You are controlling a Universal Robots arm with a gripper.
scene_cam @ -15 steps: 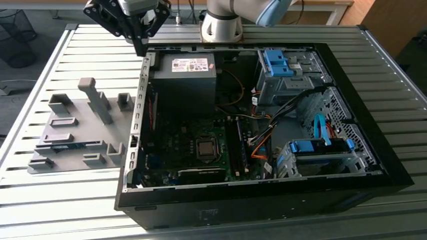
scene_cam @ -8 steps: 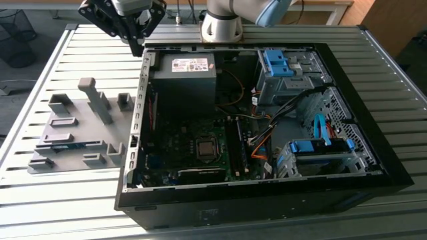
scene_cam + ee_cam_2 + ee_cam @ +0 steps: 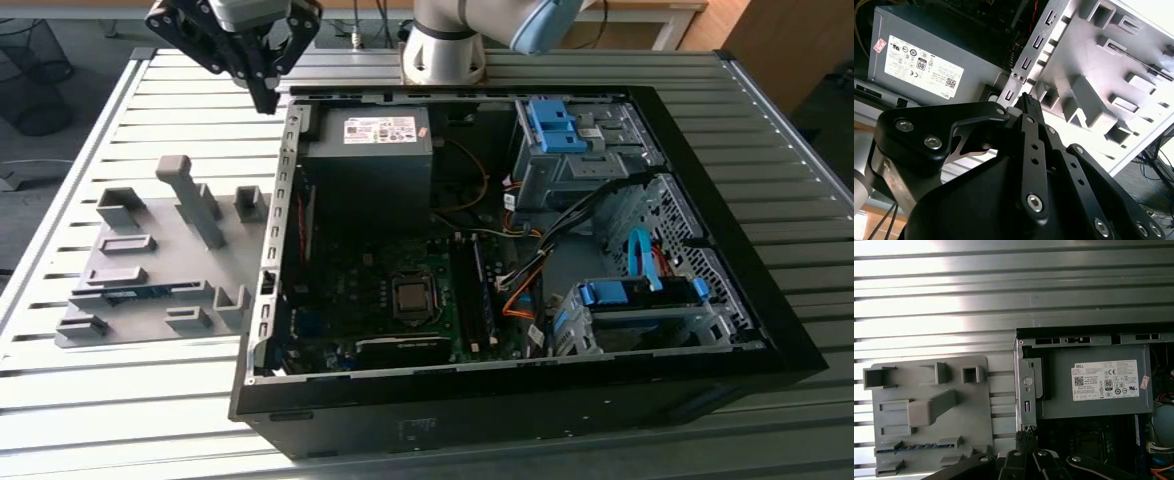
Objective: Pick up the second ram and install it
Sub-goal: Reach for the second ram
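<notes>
Slatted table (image 3: 134, 400), second ram (image 3: 140, 292) in grey holder (image 3: 167, 240) beside open case (image 3: 534, 410)

The second ram (image 3: 139, 292) is seen as a long, thin blue-green stick. It is set on its edge in a low slot of the grey holder plate (image 3: 154, 228), and it lies level there. In the first wrist view the second ram (image 3: 921, 445) is shown only by its upper edge, where small dark parts are seen. It is kept well apart from the computer case (image 3: 534, 405), at the exterior view's left of it.
</notes>
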